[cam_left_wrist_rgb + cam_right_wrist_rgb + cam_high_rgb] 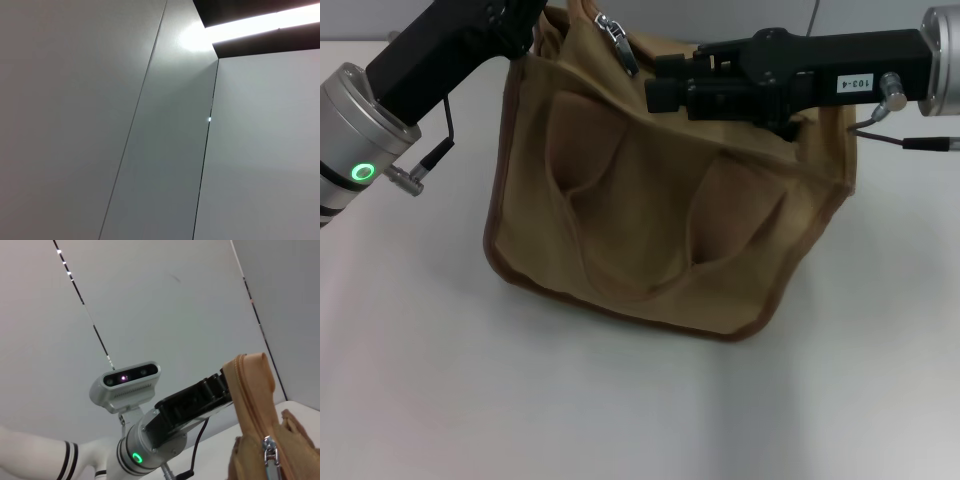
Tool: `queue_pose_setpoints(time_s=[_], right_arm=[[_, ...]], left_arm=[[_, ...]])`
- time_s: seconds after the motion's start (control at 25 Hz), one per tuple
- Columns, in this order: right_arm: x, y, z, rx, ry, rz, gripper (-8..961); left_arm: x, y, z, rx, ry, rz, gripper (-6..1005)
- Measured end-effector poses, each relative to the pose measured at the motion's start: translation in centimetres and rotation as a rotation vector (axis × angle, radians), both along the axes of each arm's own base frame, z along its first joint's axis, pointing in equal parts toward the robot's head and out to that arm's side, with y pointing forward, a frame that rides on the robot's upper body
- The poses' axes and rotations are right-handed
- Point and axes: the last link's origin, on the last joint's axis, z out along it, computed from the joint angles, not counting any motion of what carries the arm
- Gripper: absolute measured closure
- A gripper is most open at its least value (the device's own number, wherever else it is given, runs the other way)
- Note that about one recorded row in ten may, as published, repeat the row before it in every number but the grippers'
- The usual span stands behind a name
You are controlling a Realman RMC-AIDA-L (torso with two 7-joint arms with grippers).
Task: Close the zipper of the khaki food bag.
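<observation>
With the khaki food bag (660, 230) upright on the table (440, 380), your left hand (525, 30) at its far corner, your right hand (665, 90) beside the slider of the zipper (617, 42), grips I cannot tell, draw steadily along the tape

We see only pale grey wall panels (75, 120) through the left wrist camera. A thin seam (134, 120) runs slantwise between two of them, and a darker seam (205, 150) divides the middle panel from another beside it. A tiny bright speck (209, 119) sits on that darker seam. At one corner a bright light strip (260, 22) glows between dark bands (270, 42), throwing a soft glare onto the nearest panel.
</observation>
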Motion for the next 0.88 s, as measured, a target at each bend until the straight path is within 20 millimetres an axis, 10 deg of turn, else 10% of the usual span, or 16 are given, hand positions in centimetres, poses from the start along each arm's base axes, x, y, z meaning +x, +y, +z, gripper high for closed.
queue_pose_setpoints(time_s=[0.88], right_arm=[[-1.3,2.1,-1.5,0.059,-0.006,-0.022,541]], left_arm=[[0.3,0.3,-0.2,-0.003,0.013,-0.002,923]])
